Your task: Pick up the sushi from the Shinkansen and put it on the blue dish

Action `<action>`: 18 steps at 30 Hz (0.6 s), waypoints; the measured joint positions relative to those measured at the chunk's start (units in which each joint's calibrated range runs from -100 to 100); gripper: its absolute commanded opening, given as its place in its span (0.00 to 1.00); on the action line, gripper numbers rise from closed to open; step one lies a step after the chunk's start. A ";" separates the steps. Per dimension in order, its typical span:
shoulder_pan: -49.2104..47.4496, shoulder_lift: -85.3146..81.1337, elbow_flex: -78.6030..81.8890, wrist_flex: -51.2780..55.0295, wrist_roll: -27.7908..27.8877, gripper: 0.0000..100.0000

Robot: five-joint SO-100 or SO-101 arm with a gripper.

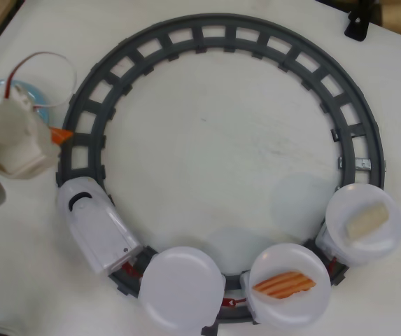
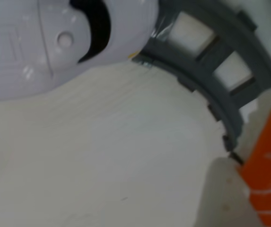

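I see the sushi [image 1: 61, 134] as a small red-orange tip poking out of the cream plastic gripper [image 1: 54, 138] at the left of the overhead view, right at the outer edge of the track [image 1: 270, 43]. In the wrist view the sushi [image 2: 270, 165] is a vivid orange slab with thin pale stripes at the right edge, with a blurred pale finger [image 2: 225, 198] against it. Jaws look closed on it, narrow gap.

The blue dish [image 1: 38, 99] is glossy light blue and round, mostly hidden under the arm and its red and white wires [image 1: 46, 59]; only a crescent shows, far left.

The Shinkansen [image 1: 92, 224] is smooth white plastic with a rounded nose and black marking, sitting on the dark grey ring track just near of the gripper. Behind it are three round translucent white plates: the first plate [image 1: 181, 287] is bare, the middle plate [image 1: 287, 285] carries a paler orange piece [image 1: 284, 285], and the right plate [image 1: 364, 224] carries a cream-white piece [image 1: 366, 222].

The desk [image 1: 221, 140] is matte white and faintly scuffed.
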 measured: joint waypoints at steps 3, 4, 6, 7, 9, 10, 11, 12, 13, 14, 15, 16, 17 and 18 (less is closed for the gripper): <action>-3.27 1.35 0.00 -0.50 -1.71 0.06; -3.92 2.53 0.00 -1.26 -2.12 0.06; -4.82 5.23 0.09 -2.52 -2.79 0.06; -5.07 6.66 0.09 -3.28 -3.05 0.06; -6.21 9.28 0.09 -4.71 -3.62 0.06; -7.03 10.46 0.09 -5.46 -3.88 0.06; -8.01 11.64 0.09 -6.22 -4.19 0.06; -9.07 12.74 0.09 -6.97 -4.45 0.06; -10.13 13.75 0.09 -7.73 -4.71 0.06; -11.12 14.59 0.09 -8.57 -4.97 0.06; -12.18 15.52 0.09 -9.41 -5.28 0.06; -13.24 16.53 0.09 -10.17 -5.54 0.06; -14.38 17.46 0.09 -10.84 -5.79 0.06; -15.37 18.30 0.09 -11.43 -6.05 0.06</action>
